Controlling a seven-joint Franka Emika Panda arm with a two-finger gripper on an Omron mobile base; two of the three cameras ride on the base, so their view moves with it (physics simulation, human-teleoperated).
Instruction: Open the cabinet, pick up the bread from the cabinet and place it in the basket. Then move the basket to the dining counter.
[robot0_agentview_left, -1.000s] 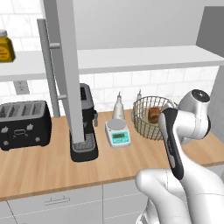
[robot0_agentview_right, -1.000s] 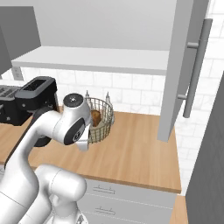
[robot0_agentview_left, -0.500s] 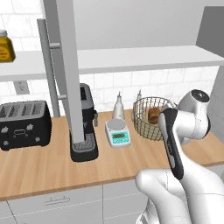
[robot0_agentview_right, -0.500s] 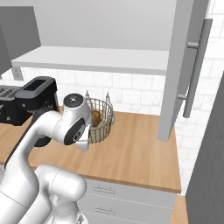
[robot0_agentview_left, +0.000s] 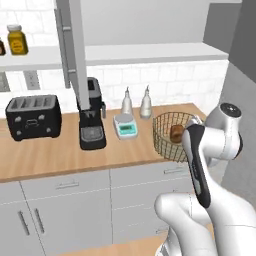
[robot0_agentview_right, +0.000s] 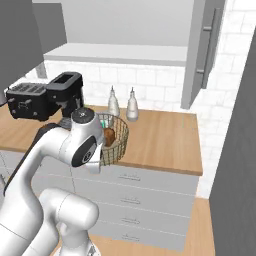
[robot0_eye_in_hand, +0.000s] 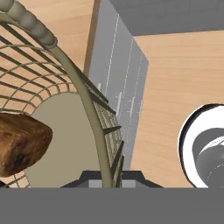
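The tan-gold wire basket (robot0_agentview_left: 164, 126) hangs at the front edge of the wood worktop, partly out past it. Inside it lies the dark brown bread (robot0_agentview_left: 176, 133). My gripper (robot0_eye_in_hand: 106, 176) is shut on the basket's rim (robot0_eye_in_hand: 89, 107), which runs up between the fingers. The bread (robot0_eye_in_hand: 19, 144) rests on the basket floor to the left of the rim. In the right base view my arm's joint covers part of the basket (robot0_agentview_right: 120, 145) and the bread (robot0_agentview_right: 108, 135). The cabinet door (robot0_agentview_left: 75, 50) stands open, baring the pale shelf (robot0_agentview_left: 150, 52). The dining counter is out of view.
On the worktop stand a black toaster (robot0_agentview_left: 32, 117), a coffee machine (robot0_agentview_left: 91, 117), a scale (robot0_agentview_left: 125, 129) and two bottles (robot0_agentview_left: 127, 102). An amber jar (robot0_agentview_left: 17, 40) sits on the upper shelf. Grey base drawers (robot0_agentview_left: 65, 200) lie below, and a dark wall (robot0_agentview_right: 235, 150) rises at the right.
The whole picture has shifted: the base has backed away from the counter, so the drawers now show. The basket with the bread has come off the back of the worktop to its front edge.
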